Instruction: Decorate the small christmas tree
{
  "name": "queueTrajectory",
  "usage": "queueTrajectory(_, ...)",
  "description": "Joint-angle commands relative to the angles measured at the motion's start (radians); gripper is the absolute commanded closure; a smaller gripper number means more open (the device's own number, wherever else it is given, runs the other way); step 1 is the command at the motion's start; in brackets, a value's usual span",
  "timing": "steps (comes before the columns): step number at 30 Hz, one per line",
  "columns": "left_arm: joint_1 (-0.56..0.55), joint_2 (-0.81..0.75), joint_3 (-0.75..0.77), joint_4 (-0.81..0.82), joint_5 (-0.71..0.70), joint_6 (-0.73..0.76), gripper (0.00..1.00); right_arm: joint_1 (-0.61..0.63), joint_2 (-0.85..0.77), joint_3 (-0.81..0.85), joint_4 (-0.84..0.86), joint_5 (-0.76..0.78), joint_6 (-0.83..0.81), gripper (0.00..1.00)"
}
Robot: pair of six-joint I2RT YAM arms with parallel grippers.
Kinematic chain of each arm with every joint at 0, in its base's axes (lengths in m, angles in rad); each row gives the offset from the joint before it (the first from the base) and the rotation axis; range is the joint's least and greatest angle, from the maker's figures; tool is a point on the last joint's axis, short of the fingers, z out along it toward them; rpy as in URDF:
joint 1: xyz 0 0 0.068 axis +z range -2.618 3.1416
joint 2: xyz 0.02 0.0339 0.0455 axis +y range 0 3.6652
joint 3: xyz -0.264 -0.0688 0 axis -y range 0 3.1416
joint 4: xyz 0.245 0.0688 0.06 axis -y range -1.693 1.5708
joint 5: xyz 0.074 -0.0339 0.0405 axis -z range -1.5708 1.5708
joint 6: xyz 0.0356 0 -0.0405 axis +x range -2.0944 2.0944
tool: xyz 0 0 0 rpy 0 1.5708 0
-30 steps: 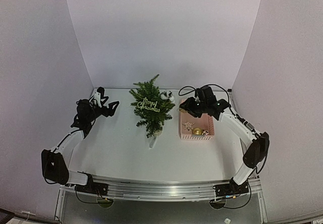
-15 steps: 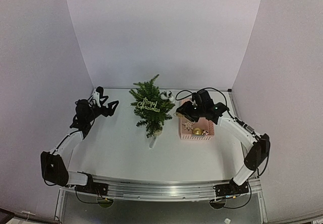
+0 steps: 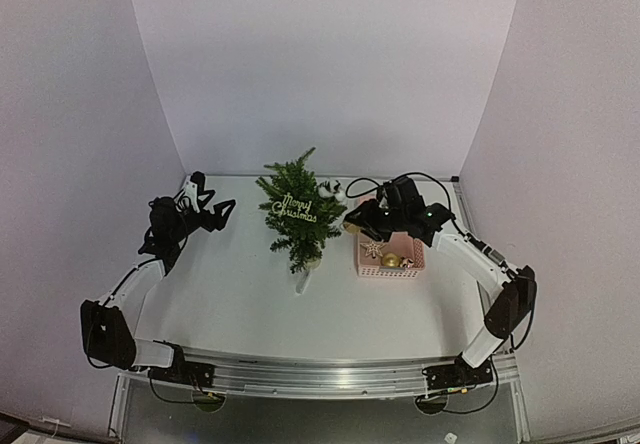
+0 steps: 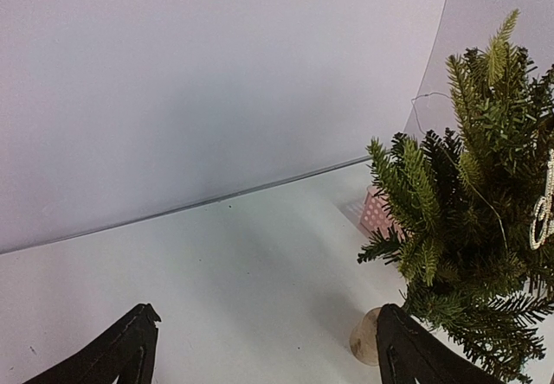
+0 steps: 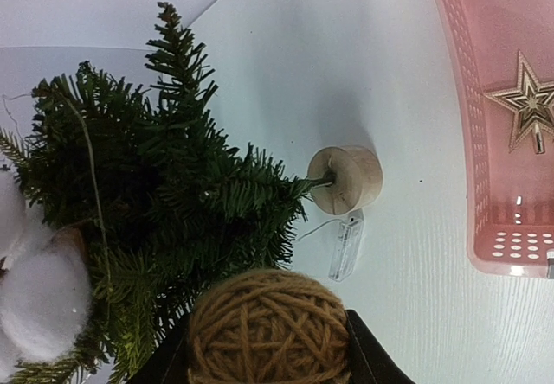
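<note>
The white table (image 3: pixel 240 304) carries everything, and the tree (image 3: pixel 297 214) stands near its middle, toward the far wall. All places below are given from this tree.

The left arm (image 3: pixel 140 274) reaches up on the left side of the tree. The left gripper (image 3: pixel 215 209) hangs in the air well apart from the branches. Its two fingers (image 4: pixel 121 354) stand wide apart and nothing is between them.

The right arm (image 3: pixel 470 254) bends in from the right of the tree. The right gripper (image 3: pixel 355 219) is close to the right side of the branches and is clamped on a ball of brown twine (image 5: pixel 268 323). I cannot tell if the ball touches the needles.

The tree is dark green and bushy and leans a little. It stands on a small round wooden base (image 5: pixel 346 179).

A pink basket (image 3: pixel 412 264) sits on the table just to the right of the tree, partly under the right arm.

A "Merry Christmas" sign (image 3: pixel 296 207) in pale letters hangs on the front of the tree. A white fluffy ornament (image 5: pixel 39 297) sits in the branches on the far right side of the tree.

Inside the basket lie a pale star (image 5: pixel 524 103) and a gold ball (image 3: pixel 392 260).

A small clear box (image 5: pixel 346 246) with a thin wire lies on the table just beside the tree's base.
</note>
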Motion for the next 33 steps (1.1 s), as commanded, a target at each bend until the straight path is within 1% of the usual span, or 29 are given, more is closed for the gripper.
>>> queueTrajectory(1, 0.006, -0.02, 0.015, 0.035, 0.004, 0.003, 0.12, 0.001, -0.008, -0.003, 0.043, -0.054, 0.014, 0.78)
queueTrajectory(8, 0.005, -0.015, 0.014, 0.034, 0.007, 0.0, 0.12, 0.0, 0.011, -0.012, 0.042, -0.1, 0.019, 0.8)
queueTrajectory(27, 0.005, -0.019, 0.013, 0.027, 0.001, 0.006, 0.12, 0.016, 0.037, -0.034, 0.041, -0.032, 0.018, 0.82)
queueTrajectory(33, 0.005, -0.017, 0.014, 0.025, 0.0, 0.009, 0.12, 0.016, 0.048, -0.004, 0.041, -0.029, 0.015, 0.82)
